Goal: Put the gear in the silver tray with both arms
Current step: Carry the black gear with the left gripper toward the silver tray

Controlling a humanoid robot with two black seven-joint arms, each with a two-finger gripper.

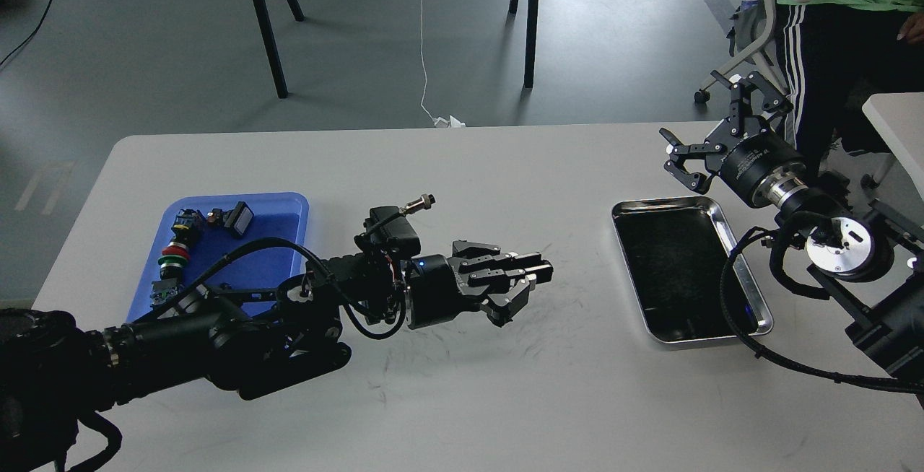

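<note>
Left gripper (534, 270) pressed together, contents unclear; right gripper (711, 125) spread beyond shiny round-cornered silver tray (751, 291)

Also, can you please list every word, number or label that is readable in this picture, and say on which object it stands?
No text can be read with certainty.
Right gripper: a small white marking on its black cylindrical body, too small and blurred to read.
Left gripper: a faint marking on its body beside a small blue light, not readable.
Silver tray, blue tray and the parts in it: no text visible.
</note>
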